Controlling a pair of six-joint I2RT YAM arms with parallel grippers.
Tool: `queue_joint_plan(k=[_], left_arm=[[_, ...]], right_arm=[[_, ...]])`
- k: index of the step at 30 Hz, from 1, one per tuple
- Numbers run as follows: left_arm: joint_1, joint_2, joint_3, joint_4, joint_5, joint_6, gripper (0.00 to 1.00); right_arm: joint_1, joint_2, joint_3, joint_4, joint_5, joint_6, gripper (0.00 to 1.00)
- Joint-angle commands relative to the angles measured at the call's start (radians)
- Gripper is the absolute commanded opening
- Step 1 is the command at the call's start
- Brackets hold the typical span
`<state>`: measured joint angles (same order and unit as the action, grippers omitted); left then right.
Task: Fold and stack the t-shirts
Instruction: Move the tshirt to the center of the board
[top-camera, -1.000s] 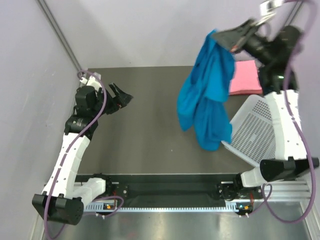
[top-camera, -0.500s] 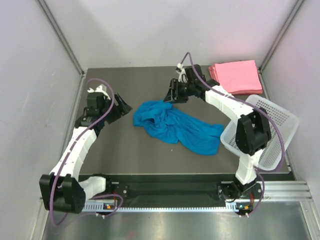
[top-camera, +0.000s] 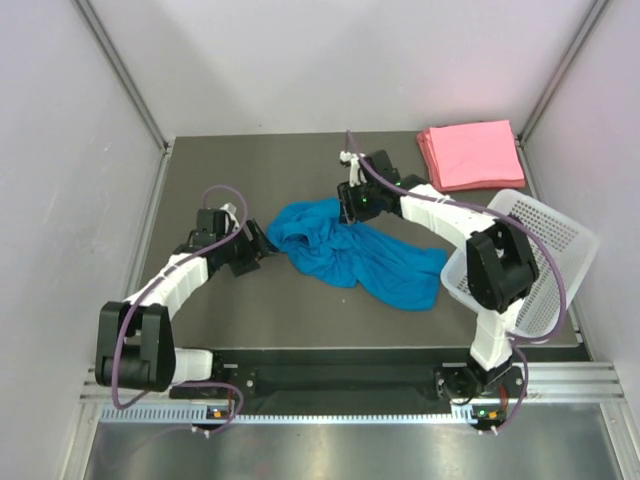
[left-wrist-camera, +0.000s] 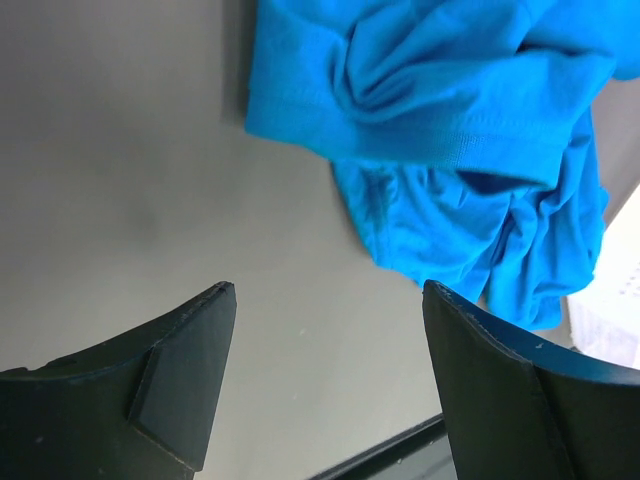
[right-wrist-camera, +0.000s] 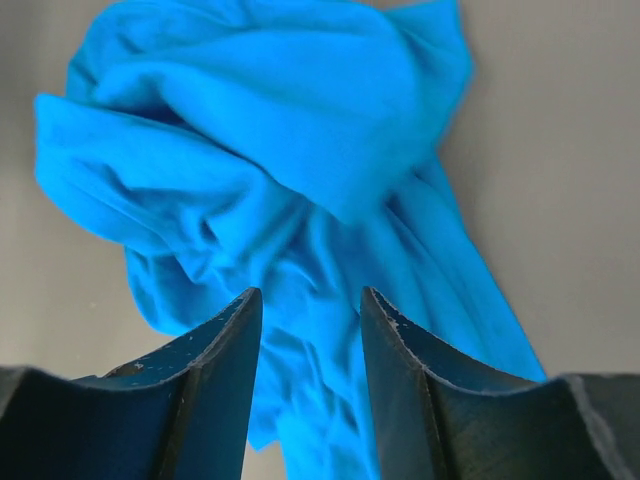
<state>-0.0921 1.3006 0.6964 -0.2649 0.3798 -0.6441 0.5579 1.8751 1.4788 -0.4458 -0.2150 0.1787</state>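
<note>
reaching inward from the near edge, the left arm lies bent low; left gripper (top-camera: 252, 248) has its fingers spread wide and empty, just beside the left end of the blue t-shirt (top-camera: 350, 255). blue t-shirt: crumpled, mid-table (top-camera: 250, 170). white basket (top-camera: 545, 250): tilted, right side. right arm doubled leftward; right gripper (top-camera: 349, 206) parted narrowly above the shirt's far edge, clamping nothing. pink t-shirts (top-camera: 468, 155): folded stack, far right corner.
</note>
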Motion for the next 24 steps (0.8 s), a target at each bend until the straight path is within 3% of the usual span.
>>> queue_joint_plan(k=[1, 11, 14, 15, 16, 24], left_arm=[[0.002, 0.045, 0.003, 0.148, 0.056, -0.022, 0.8], [-0.001, 0.135, 0.018, 0.182, 0.005, -0.086, 0.78], [-0.009, 0.134, 0.009, 0.197, -0.034, -0.092, 0.78], [-0.012, 0.135, 0.009, 0.2, -0.047, -0.094, 0.78], [-0.014, 0.141, 0.011, 0.202, -0.056, -0.098, 0.78], [-0.038, 0.246, 0.113, 0.202, -0.068, -0.104, 0.75]], right_arm=[[0.053, 0.022, 0.009, 0.142, 0.074, -0.041, 0.45], [0.053, 0.163, 0.15, 0.167, 0.201, -0.044, 0.39], [0.05, 0.168, 0.166, 0.176, 0.278, -0.061, 0.23], [0.047, 0.167, 0.167, 0.183, 0.292, -0.061, 0.06], [0.036, 0.161, 0.182, 0.176, 0.305, -0.056, 0.0], [-0.012, -0.019, 0.218, 0.127, 0.379, -0.015, 0.0]])
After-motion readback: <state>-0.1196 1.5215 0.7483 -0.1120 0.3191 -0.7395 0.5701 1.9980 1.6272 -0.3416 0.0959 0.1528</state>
